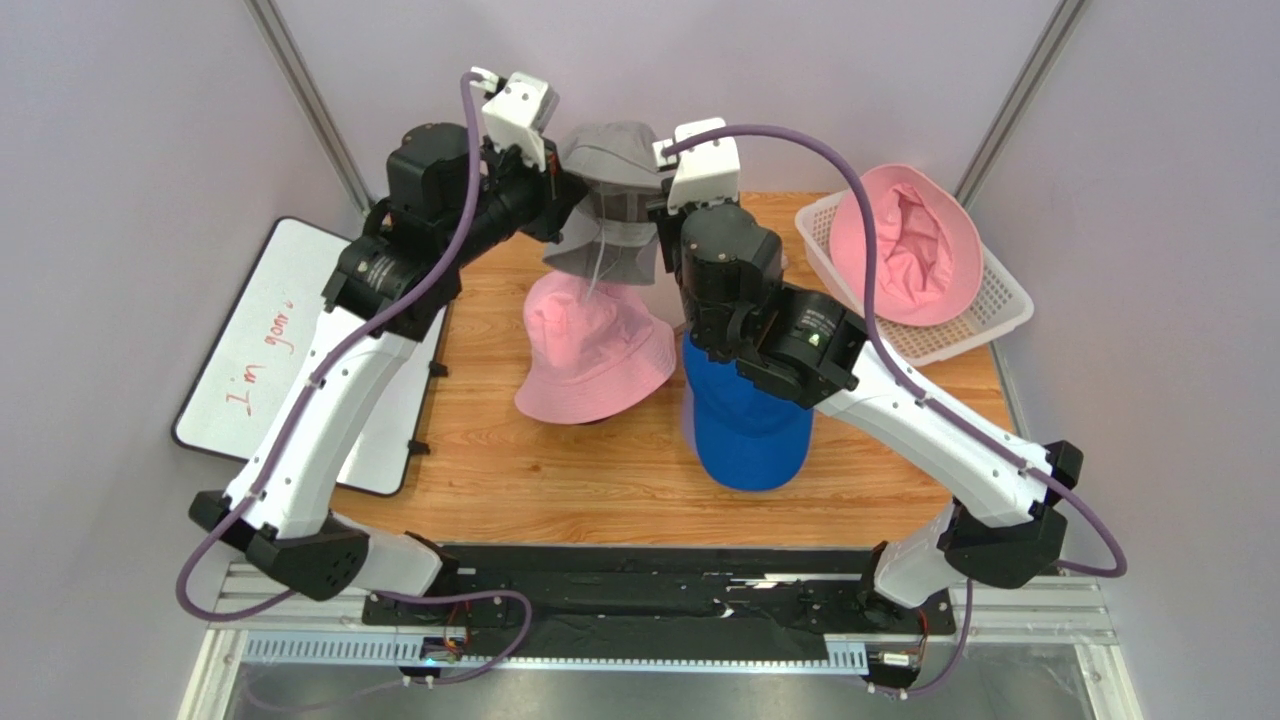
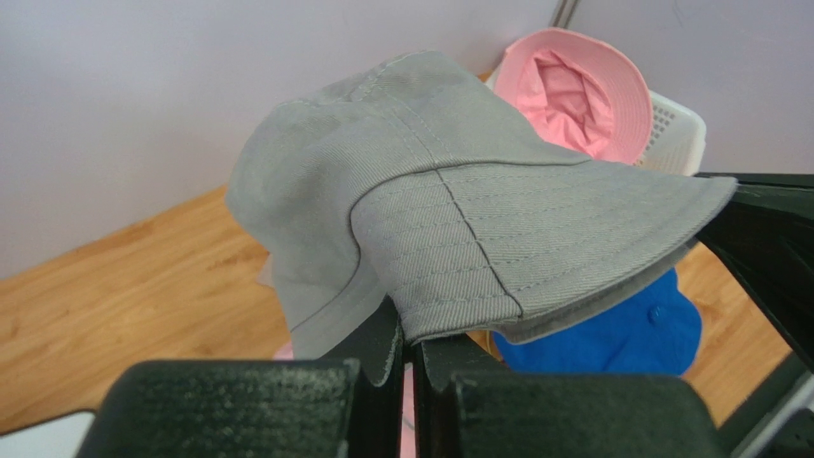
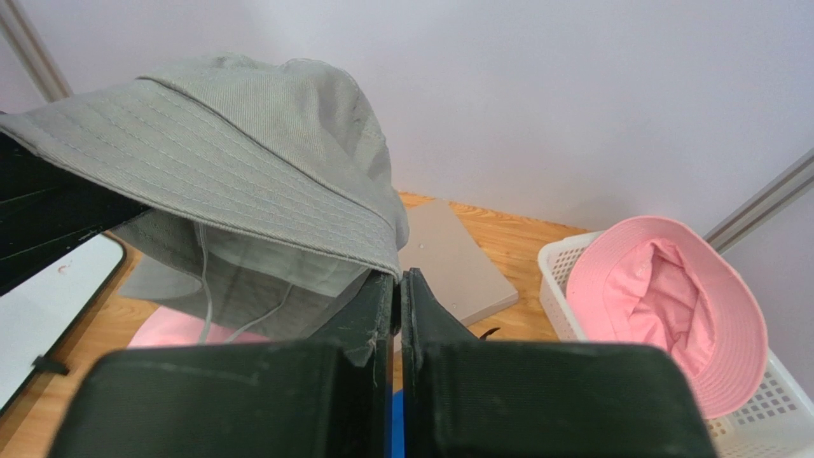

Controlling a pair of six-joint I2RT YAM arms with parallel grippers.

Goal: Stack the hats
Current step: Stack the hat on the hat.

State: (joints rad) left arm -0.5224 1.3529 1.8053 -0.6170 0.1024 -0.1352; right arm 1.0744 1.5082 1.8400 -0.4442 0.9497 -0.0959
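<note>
Grey bucket hat (image 1: pixel 613 180) up at far centre. My left gripper (image 2: pixel 409 342) and right gripper (image 3: pixel 396 288) are both clamped on its brim, one each side.

Lighting: soft, even light is falling from overhead; faint shadows are lying on the counter (image 1: pixel 601 473). Focus: wrist foregrounds are blurring.

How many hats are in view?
4: grey fabric bucket hat held aloft; pink fabric bucket hat on the wooden table; blue baseball cap beside it; second pink bucket hat in the white mesh basket. Others may be hidden.
</note>
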